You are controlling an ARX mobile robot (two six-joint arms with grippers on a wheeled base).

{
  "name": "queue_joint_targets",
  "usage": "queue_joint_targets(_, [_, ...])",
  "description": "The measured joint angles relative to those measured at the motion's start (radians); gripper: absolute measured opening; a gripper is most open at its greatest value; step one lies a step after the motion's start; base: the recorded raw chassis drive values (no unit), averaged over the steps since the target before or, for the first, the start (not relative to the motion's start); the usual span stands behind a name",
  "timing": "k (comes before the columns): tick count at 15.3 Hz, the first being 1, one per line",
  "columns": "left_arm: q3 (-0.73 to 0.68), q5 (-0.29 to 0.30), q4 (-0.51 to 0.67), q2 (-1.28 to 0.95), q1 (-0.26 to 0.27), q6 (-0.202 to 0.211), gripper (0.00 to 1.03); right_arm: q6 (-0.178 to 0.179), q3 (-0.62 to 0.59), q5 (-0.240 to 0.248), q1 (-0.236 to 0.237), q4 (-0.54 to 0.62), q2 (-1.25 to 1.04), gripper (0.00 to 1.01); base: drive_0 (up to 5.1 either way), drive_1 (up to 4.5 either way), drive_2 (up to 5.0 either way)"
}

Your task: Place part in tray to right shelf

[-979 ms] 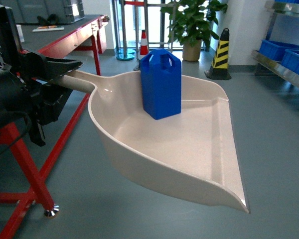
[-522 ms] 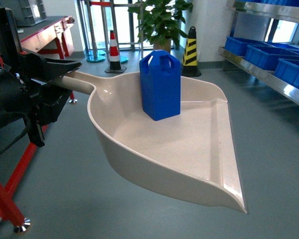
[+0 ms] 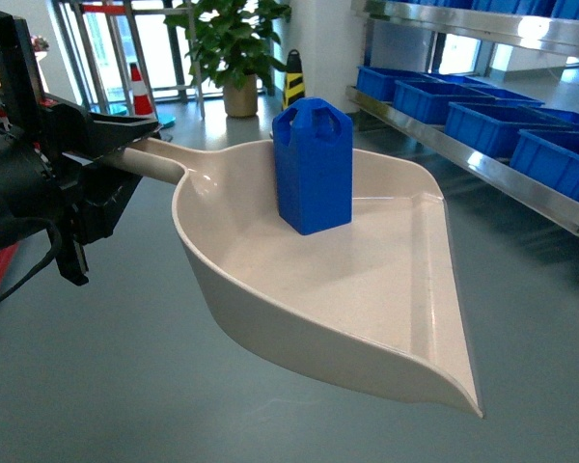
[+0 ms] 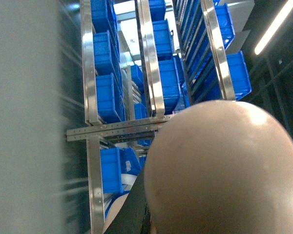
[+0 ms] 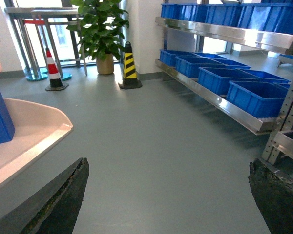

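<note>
Centrally: bright-blue jerrycan-shaped plastic part (image 3: 313, 166), upright, long axis vertical, standing at rear of cream-beige plastic scoop tray (image 3: 367, 289). Tray handle runs upper left, lip lower right. Left gripper (image 3: 96, 159) clenched on handle. Right gripper (image 5: 168, 195) fingers spread, empty.

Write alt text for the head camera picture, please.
A small blue part stands upright in a beige tray, held by its handle in the left gripper above grey floor. Steel shelves with blue crates run along the right.
</note>
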State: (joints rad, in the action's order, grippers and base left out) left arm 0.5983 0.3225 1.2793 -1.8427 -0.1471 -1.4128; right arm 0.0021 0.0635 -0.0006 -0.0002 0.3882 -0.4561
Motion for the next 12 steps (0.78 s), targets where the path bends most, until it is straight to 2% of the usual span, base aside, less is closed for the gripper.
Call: queue_joint_targets(12, [0.0, -0.001, 0.0, 0.0, -0.001, 0.0, 0.16, 0.0, 0.0, 0.0, 0.0, -0.002, 0.0, 0.98, -1.6, -1.59, -1.6])
